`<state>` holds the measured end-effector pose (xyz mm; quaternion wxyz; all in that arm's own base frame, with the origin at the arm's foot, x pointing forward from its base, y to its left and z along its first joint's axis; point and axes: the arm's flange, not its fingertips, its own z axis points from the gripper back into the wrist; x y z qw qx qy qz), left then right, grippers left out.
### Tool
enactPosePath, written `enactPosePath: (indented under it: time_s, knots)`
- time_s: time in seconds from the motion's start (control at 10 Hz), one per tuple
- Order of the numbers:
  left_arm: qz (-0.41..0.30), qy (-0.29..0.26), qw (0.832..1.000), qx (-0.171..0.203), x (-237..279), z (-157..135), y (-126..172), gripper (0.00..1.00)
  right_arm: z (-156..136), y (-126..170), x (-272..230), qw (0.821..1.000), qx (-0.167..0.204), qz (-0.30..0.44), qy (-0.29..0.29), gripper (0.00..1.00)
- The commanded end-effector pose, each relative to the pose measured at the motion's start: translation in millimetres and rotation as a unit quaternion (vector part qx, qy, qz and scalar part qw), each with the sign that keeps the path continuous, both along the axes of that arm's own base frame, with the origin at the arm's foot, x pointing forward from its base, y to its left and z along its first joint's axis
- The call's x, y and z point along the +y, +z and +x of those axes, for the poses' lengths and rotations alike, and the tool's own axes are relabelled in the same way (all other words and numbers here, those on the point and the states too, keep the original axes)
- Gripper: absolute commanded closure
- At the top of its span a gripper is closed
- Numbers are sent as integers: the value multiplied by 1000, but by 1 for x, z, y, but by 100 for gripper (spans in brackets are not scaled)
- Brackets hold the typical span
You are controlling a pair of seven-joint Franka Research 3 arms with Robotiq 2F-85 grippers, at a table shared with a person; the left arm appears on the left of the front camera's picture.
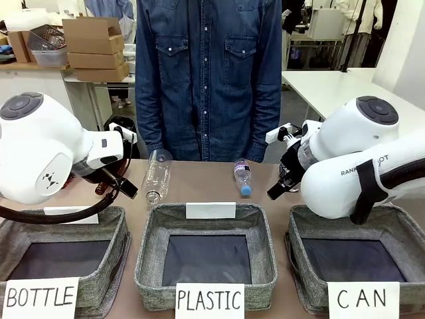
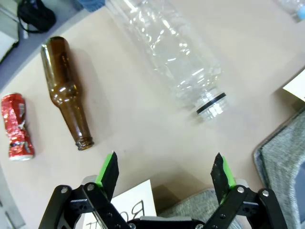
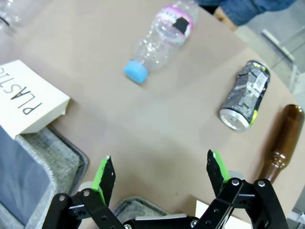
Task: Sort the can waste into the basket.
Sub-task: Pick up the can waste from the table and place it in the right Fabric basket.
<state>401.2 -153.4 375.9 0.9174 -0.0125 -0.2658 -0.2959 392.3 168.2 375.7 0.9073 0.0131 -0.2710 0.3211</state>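
Note:
A crushed red can (image 2: 15, 126) lies on the table at the far left of the left wrist view, beside a brown bottle (image 2: 68, 93). My left gripper (image 2: 166, 172) hovers open above bare table, to the right of both. A dark grey-black can (image 3: 246, 95) lies on its side at the right of the right wrist view, above and to the right of my open right gripper (image 3: 159, 173). The grey basket signed CAN (image 1: 395, 229) stands at the front right, under my right arm, with a dark floor that holds nothing I can see.
A large clear plastic bottle (image 2: 167, 52) and a small blue-capped one (image 3: 159, 40) lie mid-table. Another brown bottle (image 3: 279, 143) lies beside the dark can. Baskets signed PLASTIC (image 1: 149, 262) and BOTTLE (image 1: 109, 266) stand at front. A person in denim (image 1: 209, 73) stands across the table.

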Motion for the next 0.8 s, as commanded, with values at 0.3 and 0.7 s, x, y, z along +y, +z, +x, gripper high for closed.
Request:
enactPosePath:
  time_s: [0.3, 0.7]
  knots:
    - [44, -24, 996, -76, -39, -208, 134, 0, -135, 157, -98, 996, -65, 52, 16, 0]
    - [46, -33, 995, -83, -72, -184, 184, 0, -107, 205, -81, 996, -69, 62, 11, 0]
